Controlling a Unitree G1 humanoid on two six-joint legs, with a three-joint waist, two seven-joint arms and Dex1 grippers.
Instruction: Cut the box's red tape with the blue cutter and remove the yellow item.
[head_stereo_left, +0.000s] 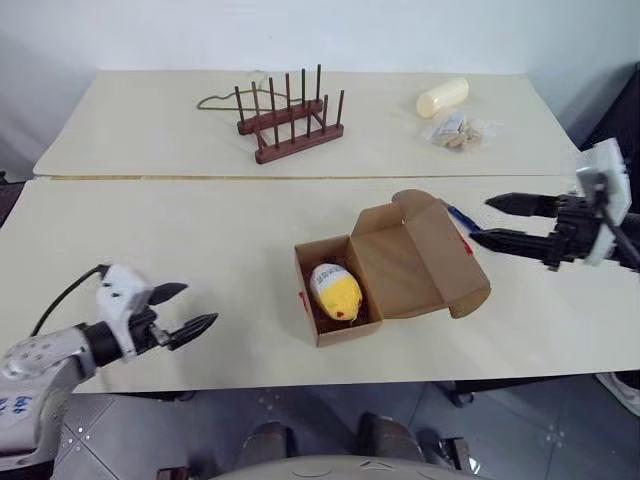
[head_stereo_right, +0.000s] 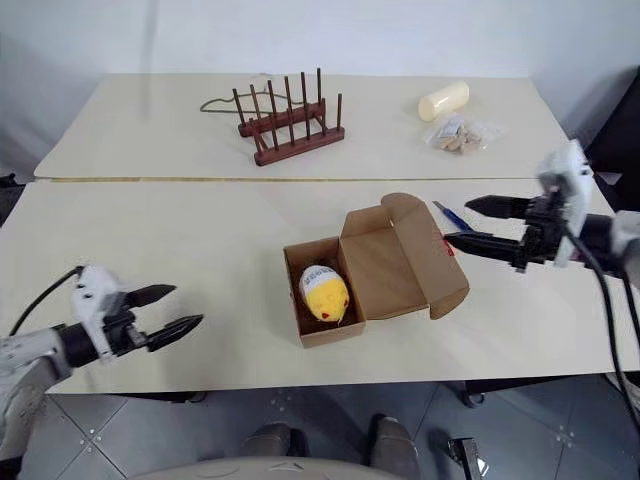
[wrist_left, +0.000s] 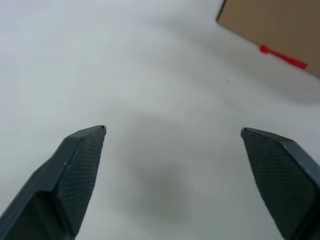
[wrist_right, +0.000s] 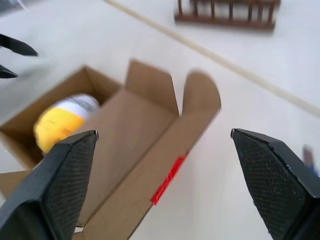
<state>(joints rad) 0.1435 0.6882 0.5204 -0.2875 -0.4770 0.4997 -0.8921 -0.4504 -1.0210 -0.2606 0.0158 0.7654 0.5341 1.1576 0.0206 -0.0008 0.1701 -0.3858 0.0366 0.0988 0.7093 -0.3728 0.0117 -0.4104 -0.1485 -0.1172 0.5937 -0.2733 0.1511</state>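
Box open, both grippers empty.
Your left gripper (head_stereo_left: 184, 310) at 8 o'clock and right gripper (head_stereo_left: 487, 220) at 3 o'clock of the box (head_stereo_left: 395, 270) hold jaws wide; the yellow item (head_stereo_left: 335, 291) lies inside.

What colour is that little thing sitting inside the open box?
Bright yellow with a white top; the yellow item shows best in the left eye view.

My left gripper (head_stereo_left: 188, 307) hangs low at my left, jaws wide. My right gripper (head_stereo_left: 485, 220) sits higher, level, jaws spread, empty.
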